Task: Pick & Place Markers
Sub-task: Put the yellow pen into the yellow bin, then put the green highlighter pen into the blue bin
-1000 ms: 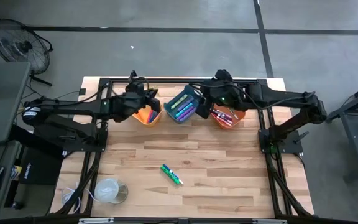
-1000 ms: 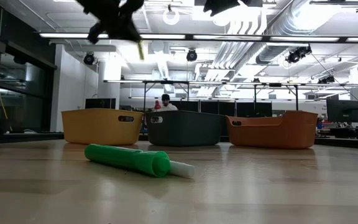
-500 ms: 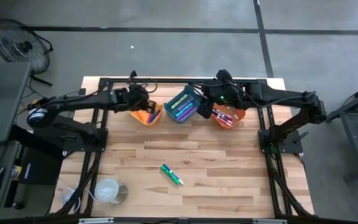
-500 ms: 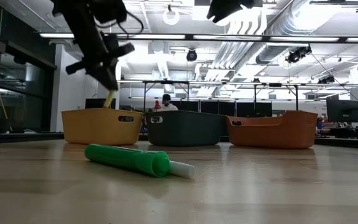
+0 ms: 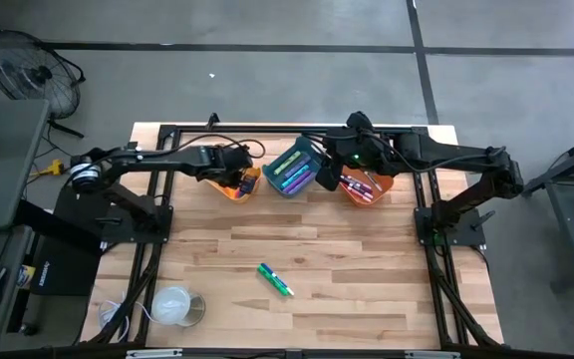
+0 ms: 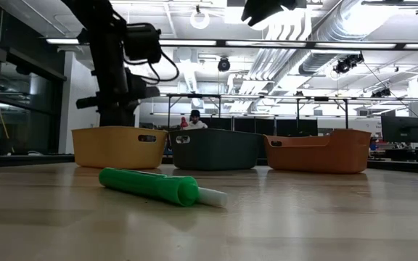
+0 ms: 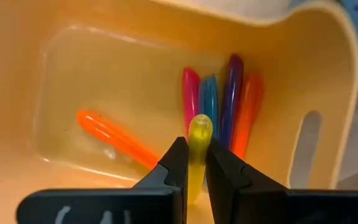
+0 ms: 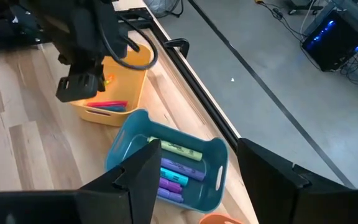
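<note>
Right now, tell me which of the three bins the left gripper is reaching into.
The yellow bin: the left gripper holds a yellow marker inside it, unlike the blue bin or orange bin.

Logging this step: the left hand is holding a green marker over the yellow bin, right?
Not quite: the left hand is holding a yellow marker, not a green one, over the yellow bin, as the left wrist view shows.

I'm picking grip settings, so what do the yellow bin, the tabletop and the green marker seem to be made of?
Yellow bin: looks like moulded plastic, smooth and slightly glossy, with rounded corners and a cut-out handle.
Tabletop: looks like wood, pale jointed planks with visible grain, matte.
Green marker: probably plastic, a smooth barrel with a soft sheen.
</note>
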